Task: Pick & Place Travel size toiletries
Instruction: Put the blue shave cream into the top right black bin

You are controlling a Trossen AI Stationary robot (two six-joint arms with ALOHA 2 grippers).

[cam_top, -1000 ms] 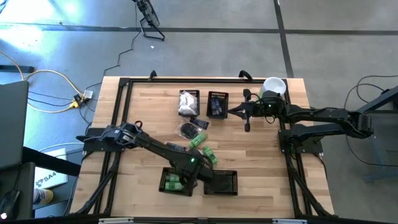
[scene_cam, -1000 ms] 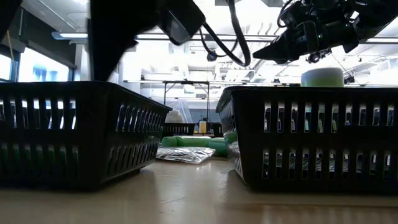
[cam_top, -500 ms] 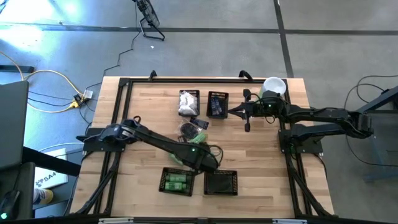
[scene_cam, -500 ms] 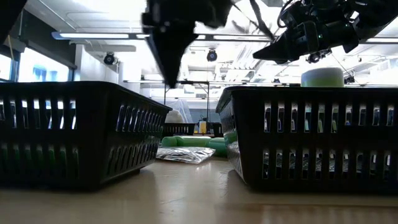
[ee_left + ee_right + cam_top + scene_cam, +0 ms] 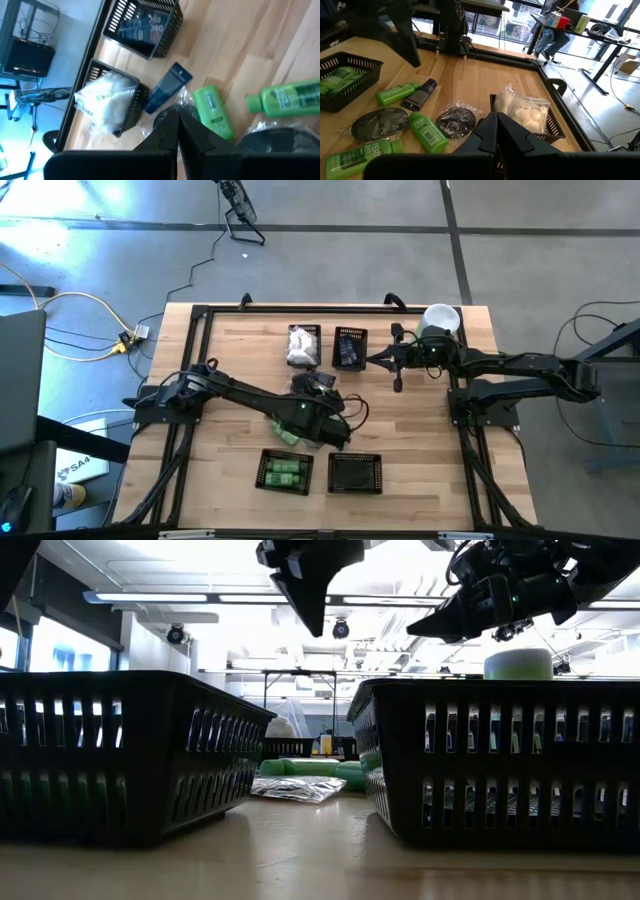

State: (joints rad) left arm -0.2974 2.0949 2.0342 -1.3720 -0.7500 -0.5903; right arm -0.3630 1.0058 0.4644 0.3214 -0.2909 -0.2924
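Loose toiletries lie mid-table: three green bottles (image 5: 212, 110) (image 5: 290, 97), two dark blue tubes (image 5: 167, 92) and dark discs in clear wrap (image 5: 455, 121). More green bottles (image 5: 283, 472) lie in the near left basket. White packets (image 5: 105, 97) fill one far basket, and dark blue pieces (image 5: 142, 30) the other. My left gripper (image 5: 328, 418) hangs shut and empty above the loose items. My right gripper (image 5: 496, 122) waits shut near the table's far right, with nothing in it.
An empty black mesh basket (image 5: 355, 473) stands at the near edge, beside the one with green bottles. A tall pale-green cylinder with a white lid (image 5: 440, 318) stands at the far right corner. A black frame rail (image 5: 190, 370) borders the table.
My left gripper has risen from over the near left basket and gone toward the table's middle, turning about as it went. The green bottles stay in that basket.
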